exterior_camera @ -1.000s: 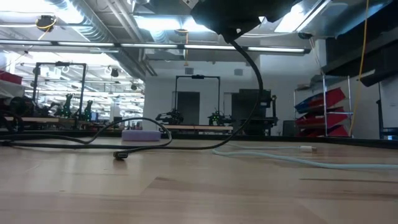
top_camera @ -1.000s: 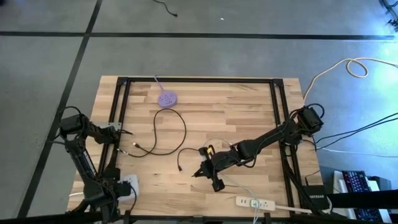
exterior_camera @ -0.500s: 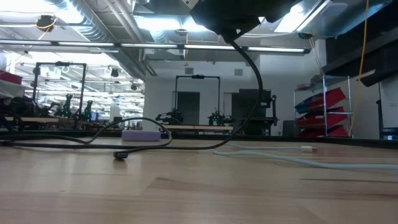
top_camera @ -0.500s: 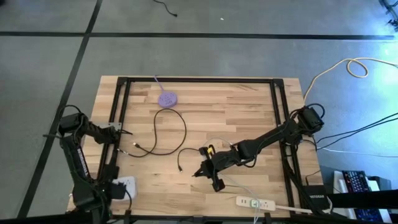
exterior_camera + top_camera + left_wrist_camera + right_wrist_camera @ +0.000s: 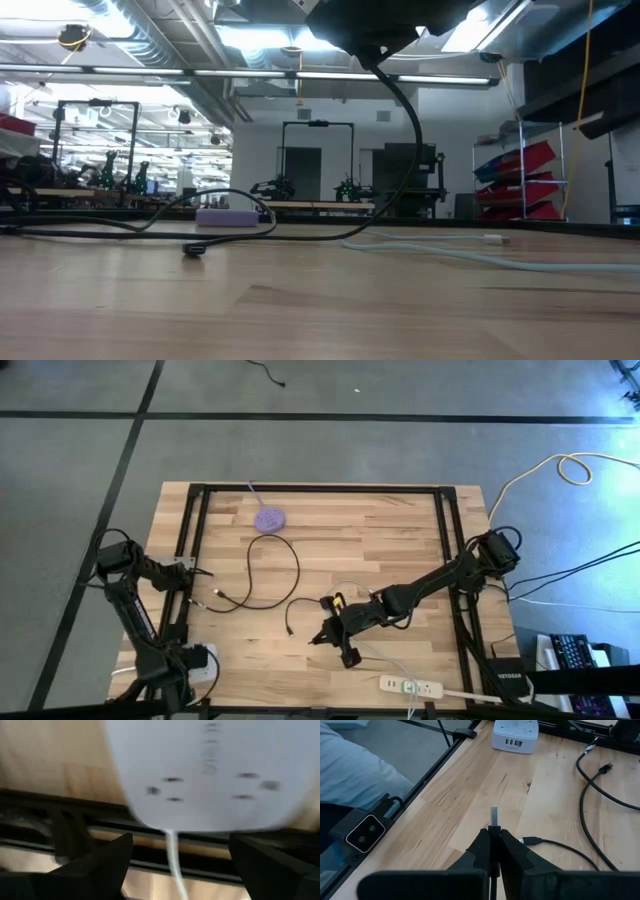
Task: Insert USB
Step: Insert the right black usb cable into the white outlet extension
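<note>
My right gripper (image 5: 318, 640) hovers over the table's middle, near side, shut on a USB plug (image 5: 494, 814) whose black cable (image 5: 405, 130) hangs down to the wood. The white charger block (image 5: 205, 656) lies flat at the table's near left corner, its ports (image 5: 515, 743) facing the plug across bare wood. My left gripper (image 5: 185, 662) sits at that block, open, with the white block (image 5: 210, 770) beyond its fingertips and only the block's white cord between the fingers in the left wrist view. A purple puck (image 5: 268, 518) rests near the far edge. My right gripper pinches the USB plug between its two fingers (image 5: 480, 845), just behind the metal tip (image 5: 494, 812), which sticks out past the fingertips. The plug is lifted clear of the table and points toward the charger block. Whether my left gripper touches the charger block, I cannot tell.
A second black cable (image 5: 270, 575) loops over the table's middle, one loose end (image 5: 195, 249) lying on the wood. A white power strip (image 5: 410, 686) and a pale cable (image 5: 480, 258) lie at the near right. Black frame rails (image 5: 190, 560) run along both sides.
My left arm swung out toward the table's left edge and came back to about where it was; the charger block stays at the near left corner. My right gripper and the plug have kept still.
</note>
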`<action>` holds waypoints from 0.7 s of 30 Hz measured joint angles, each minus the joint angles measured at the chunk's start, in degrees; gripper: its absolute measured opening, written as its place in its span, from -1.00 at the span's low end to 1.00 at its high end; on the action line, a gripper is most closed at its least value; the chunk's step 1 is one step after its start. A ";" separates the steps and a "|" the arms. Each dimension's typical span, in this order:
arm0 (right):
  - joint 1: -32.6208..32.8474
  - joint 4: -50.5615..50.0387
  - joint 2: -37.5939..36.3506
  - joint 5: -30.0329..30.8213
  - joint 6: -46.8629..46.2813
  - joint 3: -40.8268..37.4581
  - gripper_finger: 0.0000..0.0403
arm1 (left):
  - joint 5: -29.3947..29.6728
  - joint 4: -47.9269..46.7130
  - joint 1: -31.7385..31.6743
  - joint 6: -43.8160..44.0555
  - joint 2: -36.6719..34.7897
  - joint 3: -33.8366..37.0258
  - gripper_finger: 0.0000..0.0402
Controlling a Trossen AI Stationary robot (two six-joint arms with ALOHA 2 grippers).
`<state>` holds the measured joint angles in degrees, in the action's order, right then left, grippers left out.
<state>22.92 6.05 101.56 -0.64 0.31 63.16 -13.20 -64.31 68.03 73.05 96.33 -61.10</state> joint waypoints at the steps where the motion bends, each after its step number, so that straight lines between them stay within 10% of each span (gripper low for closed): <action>1: 0.00 0.04 0.00 0.00 -0.01 0.00 -1.00 | -0.60 0.00 0.04 0.41 -0.02 0.27 0.57; 21: 0.00 -0.18 0.00 0.00 -0.80 0.00 -1.00 | -0.78 8.57 -0.49 6.60 -0.04 0.74 0.57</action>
<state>22.92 5.87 101.56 -0.64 -0.49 63.16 -13.98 -55.75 67.54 79.66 96.29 -60.36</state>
